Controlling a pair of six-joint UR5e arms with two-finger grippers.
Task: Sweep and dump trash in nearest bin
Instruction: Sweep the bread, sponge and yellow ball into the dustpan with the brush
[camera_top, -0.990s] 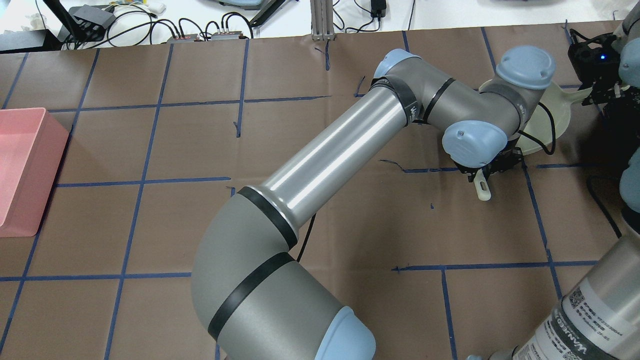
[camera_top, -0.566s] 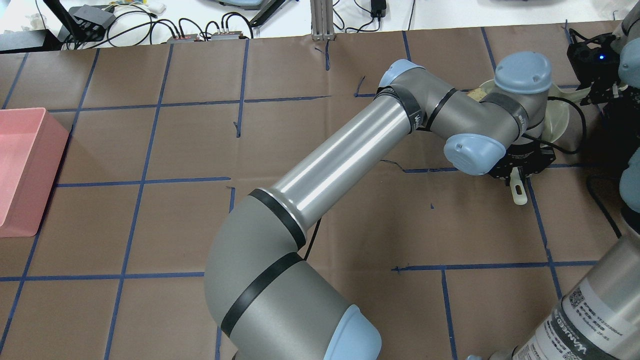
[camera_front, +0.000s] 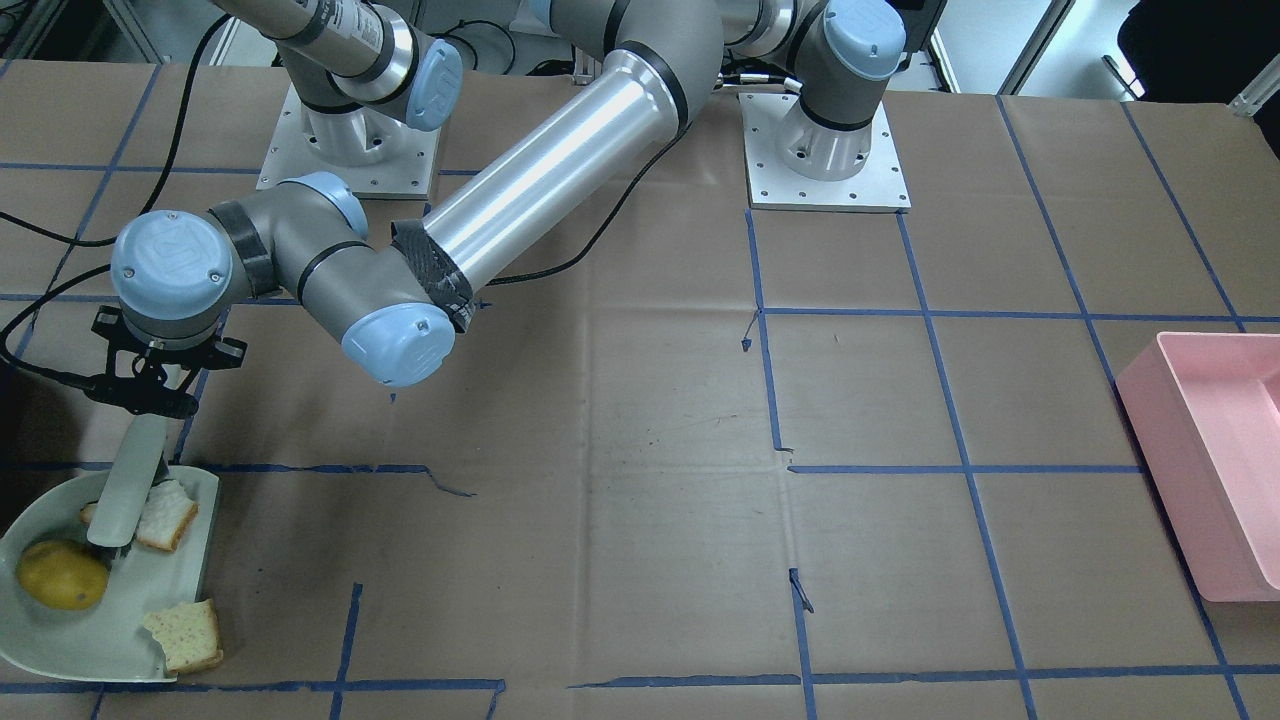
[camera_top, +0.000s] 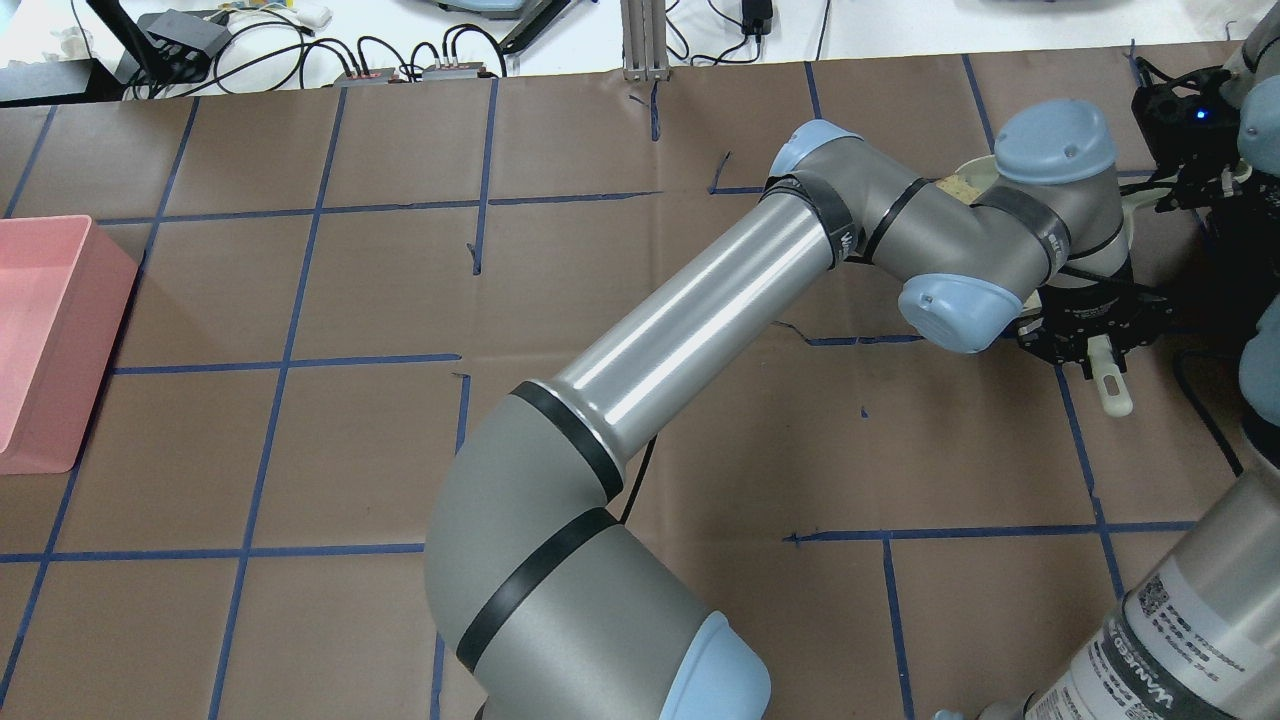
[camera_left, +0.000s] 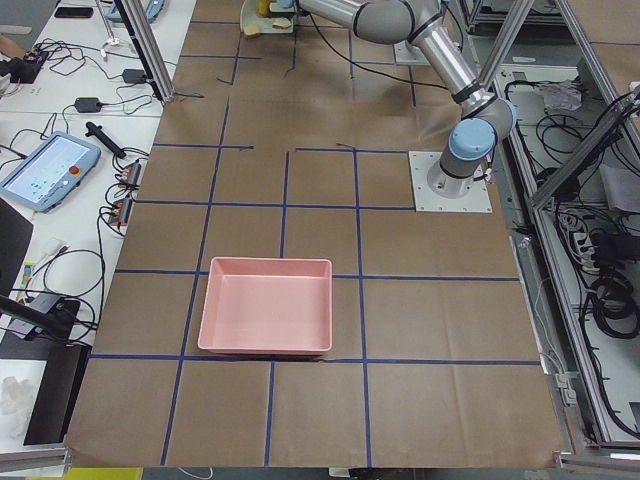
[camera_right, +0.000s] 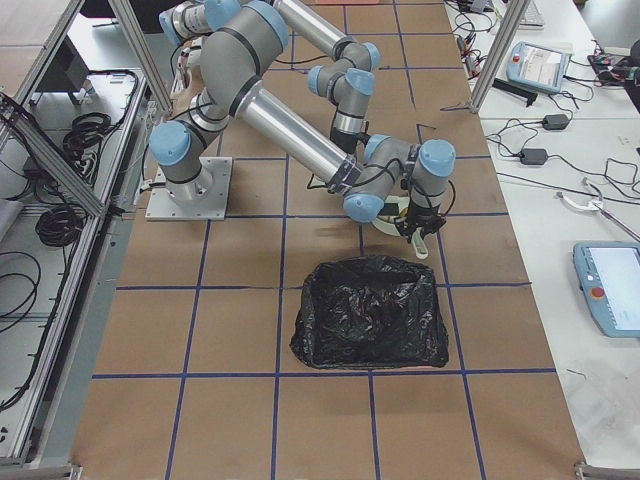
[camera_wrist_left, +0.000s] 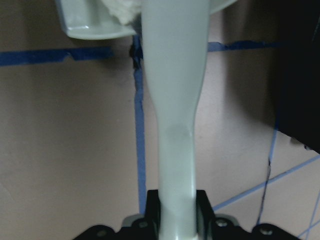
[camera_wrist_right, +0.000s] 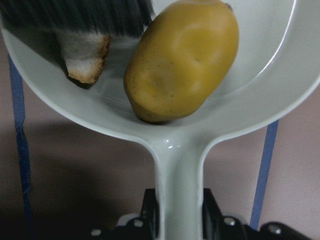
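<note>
A pale green dustpan (camera_front: 60, 650) holds the trash: a yellow lemon-like lump (camera_front: 62, 575), a white bread slice with crust (camera_front: 165, 515) and a tan bread chunk (camera_front: 185, 635) at the pan's open lip. My left gripper (camera_top: 1085, 335) reaches across and is shut on a pale green brush (camera_front: 130, 480). The brush head rests in the pan beside the white slice. The left wrist view shows the brush handle (camera_wrist_left: 172, 125) held between the jaws. My right gripper (camera_wrist_right: 177, 215) is shut on the dustpan handle (camera_wrist_right: 180, 165), with the lump (camera_wrist_right: 182, 60) and the slice (camera_wrist_right: 85, 55) just ahead.
A bin lined with a black bag (camera_right: 370, 310) stands next to the dustpan on the robot's right. A pink bin (camera_top: 40, 330) sits at the far left table edge. The left arm's long link (camera_top: 700, 310) spans the table middle.
My left wrist has swung right with the brush, so the handle end moved right. The arm now covers more of the dustpan. The right gripper has stayed in place.
</note>
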